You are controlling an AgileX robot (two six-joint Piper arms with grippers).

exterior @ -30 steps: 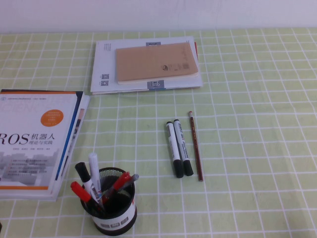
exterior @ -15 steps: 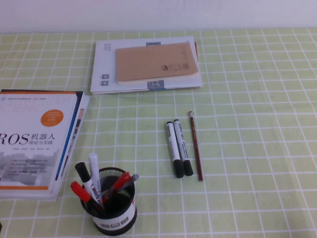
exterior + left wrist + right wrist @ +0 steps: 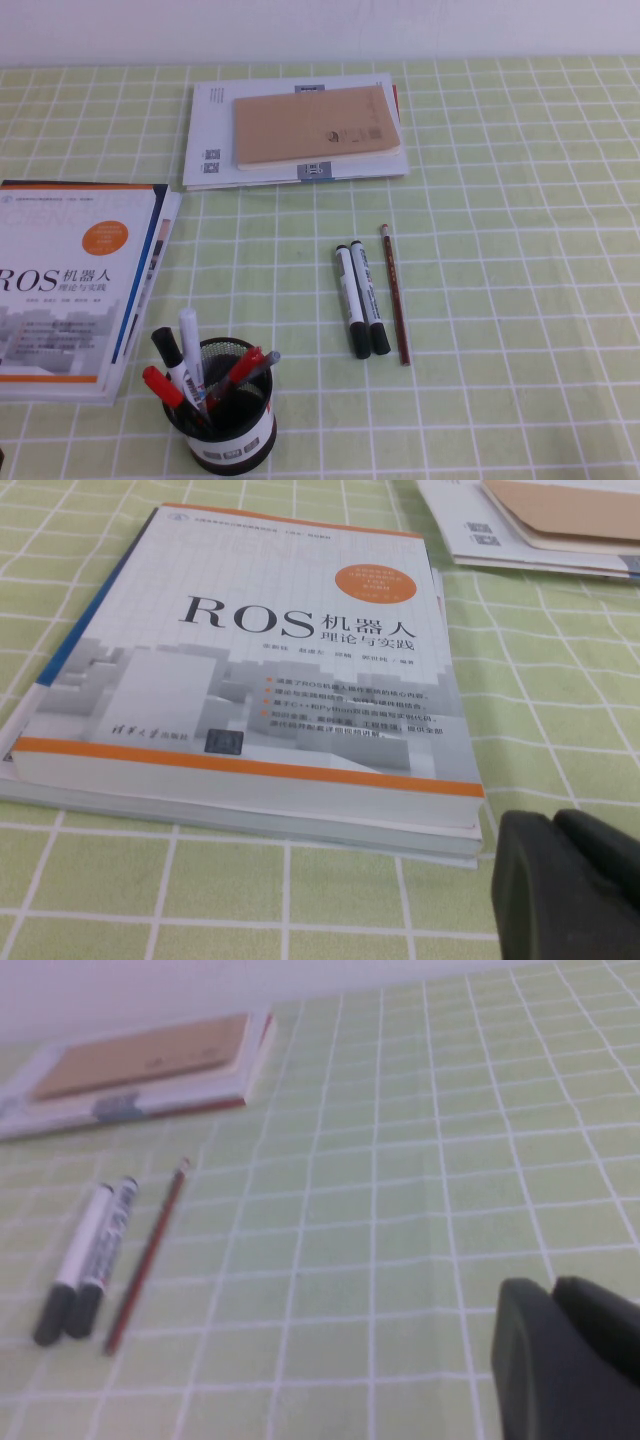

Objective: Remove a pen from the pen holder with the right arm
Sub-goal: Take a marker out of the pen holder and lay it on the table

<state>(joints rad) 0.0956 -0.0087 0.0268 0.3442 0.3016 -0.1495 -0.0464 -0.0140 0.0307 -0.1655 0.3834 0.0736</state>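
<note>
Well right of pen holder (image 3: 222, 405), right gripper (image 3: 555, 1288), jaws closed on nothing; left gripper (image 3: 553, 822) left of it beside ROS book (image 3: 280, 680), jaws closed too

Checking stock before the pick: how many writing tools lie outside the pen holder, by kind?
Markers: 2
Pencil: 1
Total: 3
Left gripper hangs near the ROS book; right gripper, shut, over the checked cloth.
</note>
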